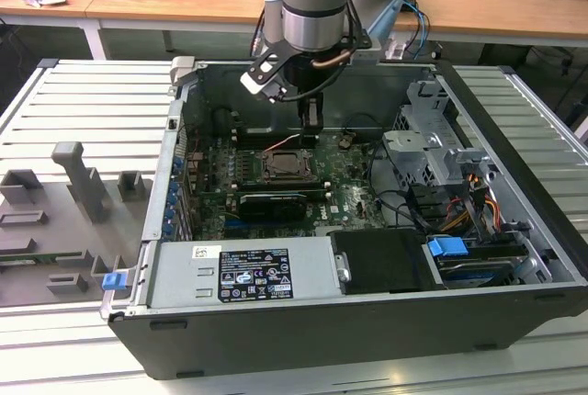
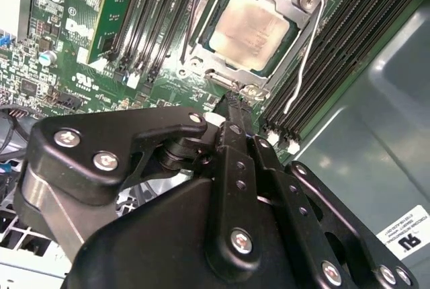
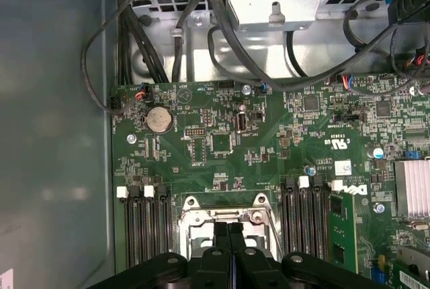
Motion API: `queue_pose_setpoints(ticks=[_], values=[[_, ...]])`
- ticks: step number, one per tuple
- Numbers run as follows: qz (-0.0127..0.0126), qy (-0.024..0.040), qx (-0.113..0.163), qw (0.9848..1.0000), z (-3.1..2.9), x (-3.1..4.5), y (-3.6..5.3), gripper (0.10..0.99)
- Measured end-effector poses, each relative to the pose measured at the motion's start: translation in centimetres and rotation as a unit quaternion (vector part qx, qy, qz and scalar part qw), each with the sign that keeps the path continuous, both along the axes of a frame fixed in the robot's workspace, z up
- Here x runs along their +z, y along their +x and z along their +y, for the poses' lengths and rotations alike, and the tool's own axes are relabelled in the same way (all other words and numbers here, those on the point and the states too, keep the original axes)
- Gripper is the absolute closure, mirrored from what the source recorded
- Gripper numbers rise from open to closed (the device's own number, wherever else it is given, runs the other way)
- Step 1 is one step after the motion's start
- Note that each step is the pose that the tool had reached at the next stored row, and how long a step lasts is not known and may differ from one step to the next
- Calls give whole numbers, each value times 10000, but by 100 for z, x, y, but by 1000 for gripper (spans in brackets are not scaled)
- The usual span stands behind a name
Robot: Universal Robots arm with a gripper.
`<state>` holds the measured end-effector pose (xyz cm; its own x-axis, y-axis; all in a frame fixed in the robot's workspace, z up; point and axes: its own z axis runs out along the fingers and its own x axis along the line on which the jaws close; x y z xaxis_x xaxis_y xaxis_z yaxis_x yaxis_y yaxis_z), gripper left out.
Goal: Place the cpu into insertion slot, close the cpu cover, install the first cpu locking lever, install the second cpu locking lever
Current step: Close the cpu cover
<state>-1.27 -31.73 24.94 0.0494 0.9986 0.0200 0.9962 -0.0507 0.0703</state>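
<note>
The cpu point(image 2: 252, 27) lies flat in the insertion slot point(image 1: 290, 167) on the green board, its pale metal top showing. The cpu cover point(image 2: 300, 37), a silver frame, lies down around it. One thin wire lever point(image 2: 304, 60) runs along one side of the socket, and a second lever point(image 2: 191, 27) runs along the opposite side. My gripper point(image 2: 234, 101) is shut with nothing in it, its tip just off the socket's edge by a cover screw. In the first wrist view the gripper point(image 3: 228, 230) hangs over the socket frame point(image 3: 201, 216). In the exterior view the gripper point(image 1: 312, 124) stands just above and behind the socket.
Black memory slots point(image 2: 349, 47) flank the socket on both sides. A long black card point(image 1: 271, 204) sits in front of it. Cables and a drive cage point(image 1: 432, 152) fill the case at the exterior view's right. A power supply point(image 1: 243, 271) lies along the front.
</note>
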Motion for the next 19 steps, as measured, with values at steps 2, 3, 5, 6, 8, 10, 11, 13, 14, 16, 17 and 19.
queue_pose_setpoints(ticks=[2, 3, 5, 6, 8, 10, 11, 13, 14, 16, 17, 19], values=[[0, 0, 1, 10000, 0, -9, -32, 980], [0, 0, 2, 10000, 0, -14, -59, 980], [0, -1, 4, 10000, 0, -22, -100, 980], [0, -1, 4, 10000, 0, -25, -119, 980], [0, 0, 4, 10000, 0, -29, -167, 980], [0, 0, 5, 10000, 0, -30, -209, 980], [0, 0, 5, 10000, 0, -31, -232, 980], [0, 0, 4, 10000, 0, -32, -251, 980], [0, 0, 4, 10000, 0, -32, -267, 980], [0, 0, 4, 10000, 0, -34, -278, 980], [0, 0, 4, 10000, 0, -34, -289, 980], [0, 0, 5, 10000, 0, -35, -315, 980]])
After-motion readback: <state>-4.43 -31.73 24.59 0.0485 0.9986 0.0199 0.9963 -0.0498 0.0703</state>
